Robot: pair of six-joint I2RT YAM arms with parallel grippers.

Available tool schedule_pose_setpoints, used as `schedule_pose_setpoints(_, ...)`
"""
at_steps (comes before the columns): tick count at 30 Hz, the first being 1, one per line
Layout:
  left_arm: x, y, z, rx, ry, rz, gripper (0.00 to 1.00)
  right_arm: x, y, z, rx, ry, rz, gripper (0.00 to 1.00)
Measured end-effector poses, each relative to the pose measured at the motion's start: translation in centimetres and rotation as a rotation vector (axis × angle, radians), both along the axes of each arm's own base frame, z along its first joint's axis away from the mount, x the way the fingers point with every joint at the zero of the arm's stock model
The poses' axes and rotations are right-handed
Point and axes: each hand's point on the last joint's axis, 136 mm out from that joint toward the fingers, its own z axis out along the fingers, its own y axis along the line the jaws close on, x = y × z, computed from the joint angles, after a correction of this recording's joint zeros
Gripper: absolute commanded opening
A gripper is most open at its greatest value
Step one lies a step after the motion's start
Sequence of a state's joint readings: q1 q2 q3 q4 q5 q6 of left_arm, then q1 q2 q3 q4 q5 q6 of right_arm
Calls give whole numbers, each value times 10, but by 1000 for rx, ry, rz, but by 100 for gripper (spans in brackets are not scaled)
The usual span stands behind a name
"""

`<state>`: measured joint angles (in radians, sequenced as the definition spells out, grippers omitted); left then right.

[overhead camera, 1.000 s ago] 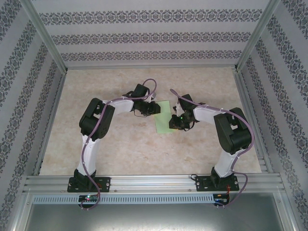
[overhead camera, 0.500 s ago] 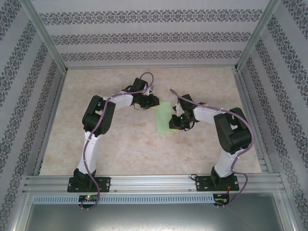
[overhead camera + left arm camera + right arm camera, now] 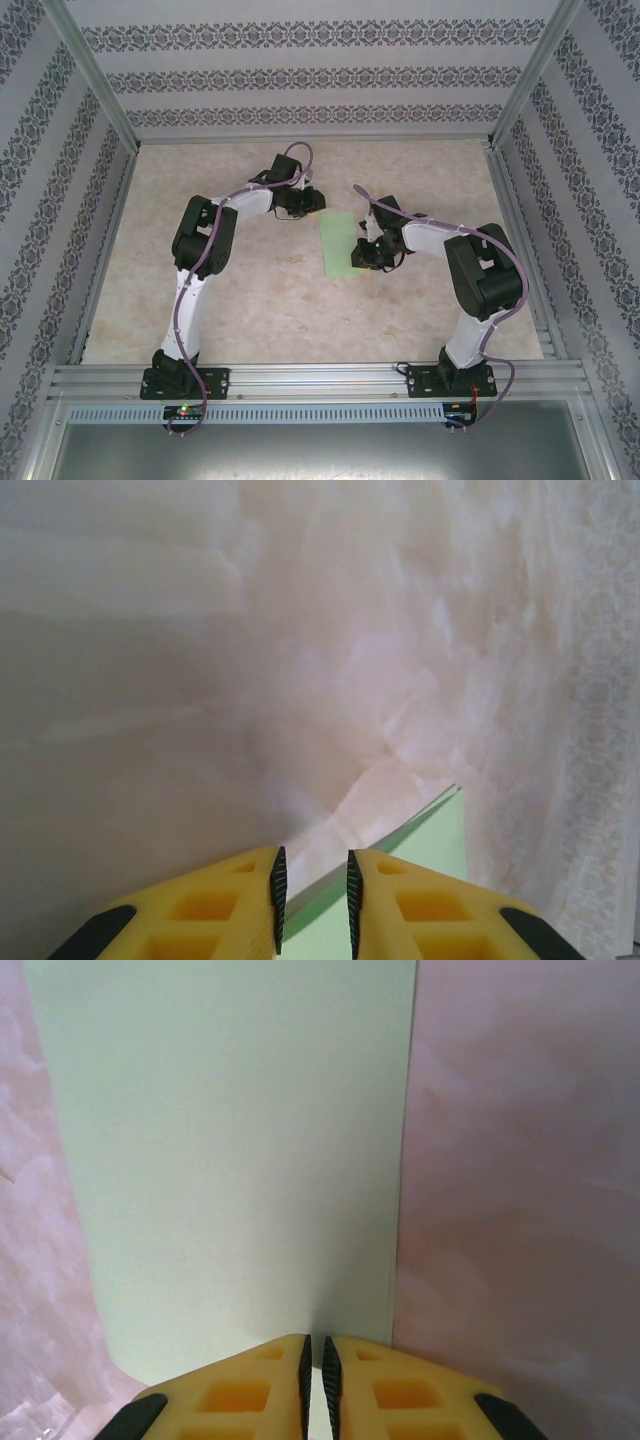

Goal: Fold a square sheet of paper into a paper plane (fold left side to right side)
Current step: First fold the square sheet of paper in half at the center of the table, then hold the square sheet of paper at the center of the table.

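Observation:
The square sheet of paper (image 3: 338, 245) lies flat mid-table as a narrow light green rectangle, doubled over. The paper plane is out of view. My right gripper (image 3: 361, 256) rests on the sheet's right edge; in the right wrist view its yellow fingers (image 3: 250, 1395) are shut, tips down on the green paper (image 3: 230, 1160). My left gripper (image 3: 312, 201) hovers beyond the sheet's far left corner, clear of it. Its jaws (image 3: 312, 905) stand slightly open with nothing held, and the paper's corner (image 3: 435, 835) shows below and past them.
The tabletop (image 3: 230, 300) is pale marbled beige, fenced by aluminium rails (image 3: 310, 380) at the front and sides, with patterned walls behind. Both arm bases sit at the near edge. Purple cables loop over each arm.
My left gripper has drawn back from the paper's far left edge, moving left and away. The narrow sheet's far left corner is now uncovered. The right gripper has stayed on the right edge.

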<state>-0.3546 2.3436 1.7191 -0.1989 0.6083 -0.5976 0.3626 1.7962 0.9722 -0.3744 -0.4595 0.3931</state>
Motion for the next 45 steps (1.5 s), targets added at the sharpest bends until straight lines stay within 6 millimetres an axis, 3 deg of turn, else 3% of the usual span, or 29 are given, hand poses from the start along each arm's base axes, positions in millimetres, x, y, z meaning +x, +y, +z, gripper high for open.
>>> schedule_pose_setpoints(3,-3,11,1,21,-11,13,28,0,0,0,1,1,-3,17)
schedule_pose_setpoints(7,-32,24,11,28,1,17,28,0,0,0,3,3,-7,17)
schedule_pose_setpoints(10,-50,23,25,3,-24,0,28,1,1,0,5,7,-16,17)
schedule_pose_setpoints(13,-68,10,33,-40,-43,-33,28,1,1,1,8,9,-18,17)
schedule_pose_setpoints(17,-88,-17,26,-74,-28,-91,28,1,3,2,28,-1,-19,18)
schedule_pose_setpoints(20,-97,-34,17,-84,-13,-128,28,3,4,4,52,-1,-29,18)
schedule_pose_setpoints(24,-97,-41,4,-77,6,-141,28,8,3,8,69,-8,-46,19)
schedule_pose_setpoints(29,-96,-41,1,-72,6,-137,27,34,5,29,99,-69,-63,19)
schedule_pose_setpoints(35,-96,-41,1,-71,7,-137,27,89,18,59,149,-185,-80,19)
schedule_pose_setpoints(40,-96,-41,1,-71,7,-137,27,119,28,40,153,-174,-93,19)
schedule_pose_setpoints(45,-96,-41,1,-72,7,-138,28,123,29,7,132,-110,-99,19)
